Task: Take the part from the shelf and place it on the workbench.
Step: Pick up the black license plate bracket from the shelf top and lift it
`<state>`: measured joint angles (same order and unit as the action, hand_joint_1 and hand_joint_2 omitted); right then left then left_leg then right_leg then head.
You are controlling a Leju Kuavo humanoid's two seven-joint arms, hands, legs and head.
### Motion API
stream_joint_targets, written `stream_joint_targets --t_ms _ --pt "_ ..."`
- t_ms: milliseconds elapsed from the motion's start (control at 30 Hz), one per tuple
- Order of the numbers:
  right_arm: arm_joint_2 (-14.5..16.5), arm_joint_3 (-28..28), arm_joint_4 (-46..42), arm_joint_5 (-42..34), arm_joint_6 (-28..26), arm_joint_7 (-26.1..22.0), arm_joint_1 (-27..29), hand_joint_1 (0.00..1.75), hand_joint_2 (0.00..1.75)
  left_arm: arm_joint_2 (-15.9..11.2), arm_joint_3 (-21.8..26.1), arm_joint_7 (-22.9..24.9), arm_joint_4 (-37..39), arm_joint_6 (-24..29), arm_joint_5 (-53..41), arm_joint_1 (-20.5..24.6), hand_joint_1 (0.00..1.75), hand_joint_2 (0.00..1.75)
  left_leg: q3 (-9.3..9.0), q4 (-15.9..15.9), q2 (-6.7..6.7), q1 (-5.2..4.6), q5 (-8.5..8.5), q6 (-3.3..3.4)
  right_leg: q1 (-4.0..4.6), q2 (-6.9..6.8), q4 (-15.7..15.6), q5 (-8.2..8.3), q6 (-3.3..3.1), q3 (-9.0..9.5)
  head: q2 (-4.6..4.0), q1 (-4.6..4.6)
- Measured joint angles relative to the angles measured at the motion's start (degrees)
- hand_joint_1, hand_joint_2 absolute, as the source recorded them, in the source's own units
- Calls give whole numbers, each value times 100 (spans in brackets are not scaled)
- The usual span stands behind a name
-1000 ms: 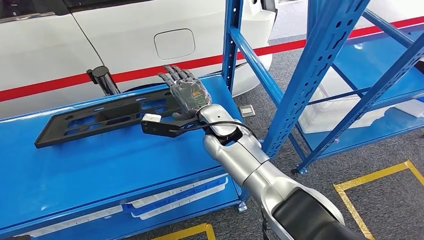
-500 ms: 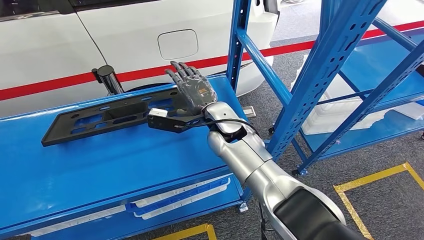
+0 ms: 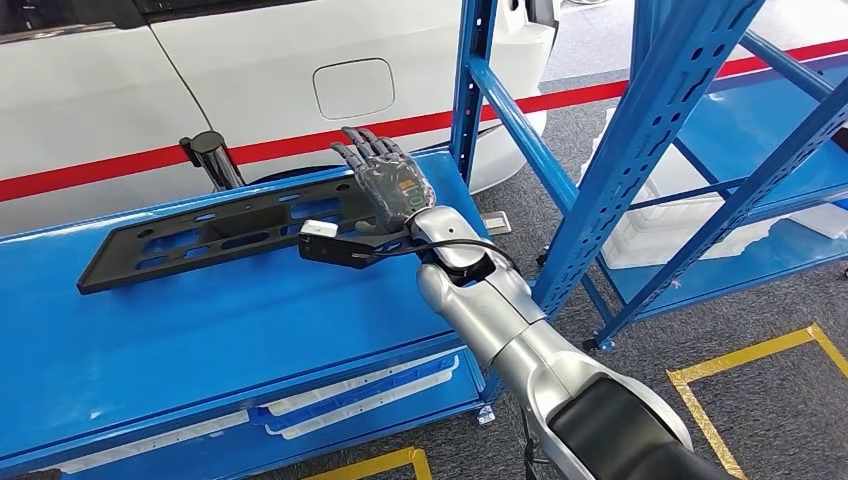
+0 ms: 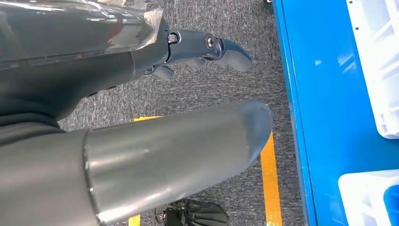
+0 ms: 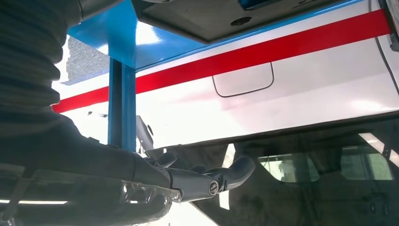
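The part point(image 3: 200, 235), a long flat black plastic panel with several cut-outs, lies on the blue workbench top point(image 3: 200, 340). My right hand point(image 3: 385, 185) is at the part's right end with its fingers stretched out and spread, holding nothing. I cannot tell whether it touches the part. The right wrist view has the right hand point(image 5: 202, 176) with straight fingers in front of the white car, and the part's edge point(image 5: 235, 19) close by. My left hand point(image 4: 202, 49) hangs over grey carpet, fingers loosely apart and empty.
A white car with a red belt in front of it stands right behind the bench. A black post point(image 3: 208, 155) rises at the bench's far edge. Blue shelf uprights point(image 3: 660, 130) stand to the right. White trays point(image 3: 350, 395) sit under the bench top, and yellow tape point(image 3: 760, 350) marks the floor.
The whole picture has shifted slightly to the right. My right hand stays spread at the part's right end, drifting a little right. The part lies where it was.
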<state>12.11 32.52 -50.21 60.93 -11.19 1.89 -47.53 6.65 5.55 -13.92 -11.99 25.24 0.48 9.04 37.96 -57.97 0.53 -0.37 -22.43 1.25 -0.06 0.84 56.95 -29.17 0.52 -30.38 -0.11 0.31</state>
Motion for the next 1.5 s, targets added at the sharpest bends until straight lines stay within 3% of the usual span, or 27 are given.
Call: stream_joint_targets --t_ms 300,667,1033,1500 --pt "256 91 238 66 -31 -21 72 0 175 28 0 50 1 4 -44 26 0 0 0 2 -2 3 0 -1 5 0 0 -1 -2 0 0 0" --pt "716 368 954 261 -323 322 206 0 175 88 121 51 2 129 154 34 0 0 0 2 -1 2 -1 -1 5 -1 0 -2 -2 0 0 0" --pt "811 1599 1228 -148 -295 896 187 0 175 126 587 -221 13 236 576 -166 0 0 1 2 0 2 -1 -2 4 -3 0 -4 -3 -2 0 0" --pt "803 1881 2013 64 -1260 1315 -279 0 175 142 1051 -490 28 296 925 -432 0 0 0 2 1 1 -1 -1 3 -4 0 -3 -2 -2 0 0"
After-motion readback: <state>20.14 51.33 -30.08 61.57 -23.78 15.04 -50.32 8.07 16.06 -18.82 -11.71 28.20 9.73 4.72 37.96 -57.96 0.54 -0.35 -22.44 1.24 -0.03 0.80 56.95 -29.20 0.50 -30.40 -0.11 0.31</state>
